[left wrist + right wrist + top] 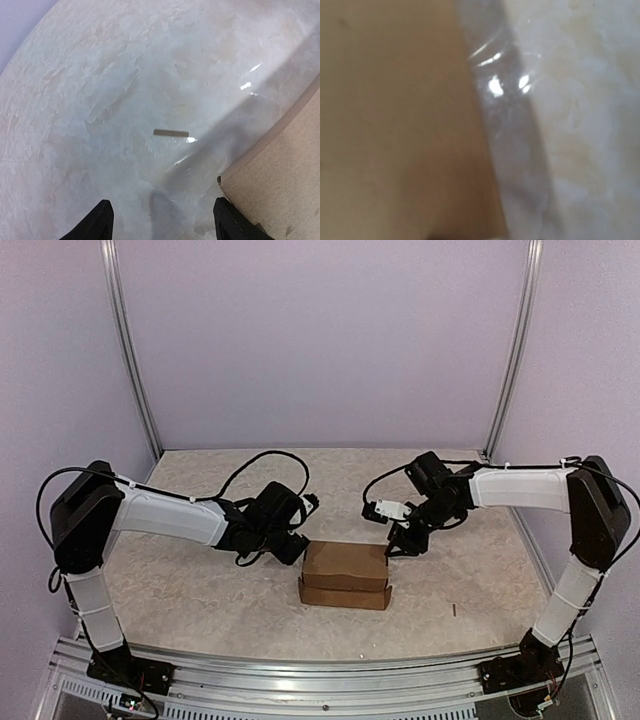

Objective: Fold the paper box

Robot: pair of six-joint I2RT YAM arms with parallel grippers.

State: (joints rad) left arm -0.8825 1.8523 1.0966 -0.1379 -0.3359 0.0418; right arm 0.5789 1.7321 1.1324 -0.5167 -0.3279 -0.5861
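The paper box is a plain brown cardboard box, folded up and lying in the middle of the table. My left gripper sits low at its left end. In the left wrist view that gripper is open, with only bare table between its black fingertips. The box lies just outside the right finger. My right gripper hovers at the box's far right corner. The right wrist view is blurred. Brown cardboard fills its left half, and no fingers show there.
A small grey strip lies on the mottled tabletop ahead of the left gripper. A tiny dark mark lies right of the box. Metal posts and lilac walls enclose the back and sides. An aluminium rail runs along the near edge.
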